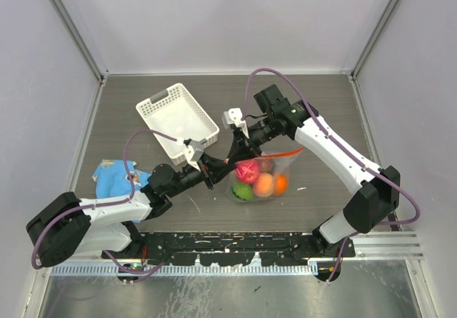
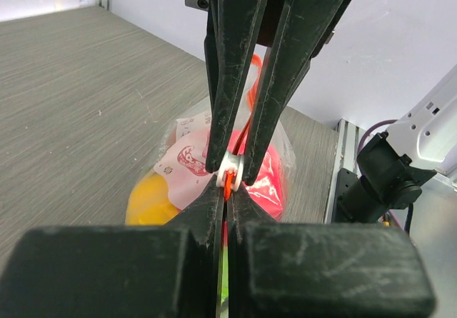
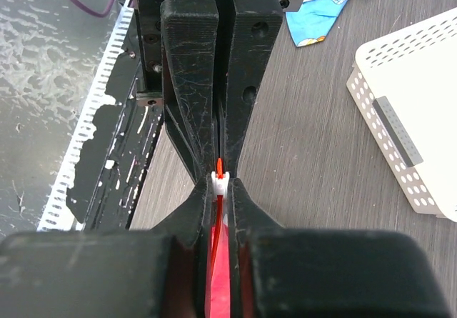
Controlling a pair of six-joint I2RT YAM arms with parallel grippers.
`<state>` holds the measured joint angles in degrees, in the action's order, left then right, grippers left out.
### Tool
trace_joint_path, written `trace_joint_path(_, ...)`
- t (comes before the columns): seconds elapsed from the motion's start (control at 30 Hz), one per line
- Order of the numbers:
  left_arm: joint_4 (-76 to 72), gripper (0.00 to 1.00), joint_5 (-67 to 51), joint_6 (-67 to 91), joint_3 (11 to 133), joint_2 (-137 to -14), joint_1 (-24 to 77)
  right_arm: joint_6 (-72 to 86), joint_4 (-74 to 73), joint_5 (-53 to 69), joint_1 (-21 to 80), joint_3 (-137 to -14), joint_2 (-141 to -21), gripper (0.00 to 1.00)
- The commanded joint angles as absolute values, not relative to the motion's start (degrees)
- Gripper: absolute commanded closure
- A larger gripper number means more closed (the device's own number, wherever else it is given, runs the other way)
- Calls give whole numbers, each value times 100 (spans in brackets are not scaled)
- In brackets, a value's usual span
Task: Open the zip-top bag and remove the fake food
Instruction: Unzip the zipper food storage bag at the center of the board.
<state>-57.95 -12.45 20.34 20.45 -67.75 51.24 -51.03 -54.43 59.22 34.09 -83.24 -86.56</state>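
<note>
left gripper and right gripper both pinch the bag zip. a hard pull could slip off the slider, so the bag stays shut.

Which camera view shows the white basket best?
The top external view: nearly the whole white basket shows, seen from above. The right wrist view catches only one end of it; the left wrist view shows none.

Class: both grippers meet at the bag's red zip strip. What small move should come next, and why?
Probably slide the right gripper away along the red-orange zip strip while the left gripper holds: both pinch the clear plastic zip-top bag at its white slider.
</note>
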Motion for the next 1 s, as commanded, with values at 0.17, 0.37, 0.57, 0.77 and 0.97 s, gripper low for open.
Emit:
trace_joint_path(0.17, -6234, 100, -1227, 1857, 2065, -6519, 5098, -5356, -5651, 5725, 3384, -8428, -8534, 98)
trace_joint_path(0.37, -6071, 100, -1103, 1697, 1991, -6318, 5097, -5479, -5777, 5722, 3221, -8428, -8493, 98)
trace_joint_path(0.57, -5847, 100, -1053, 1510, 1971, -6070, 5033, -5604, -5889, 5741, 3056, -8387, -8424, 98)
trace_joint_path(0.77, -5699, 100, -947, 1459, 1964, -5911, 4916, -5883, -6128, 5831, 2718, -8370, -8309, 98)
trace_joint_path(0.97, -5553, 100, -1036, 1442, 2156, -5928, 4686, -6206, -6393, 5780, 2362, -8318, -8199, 98)
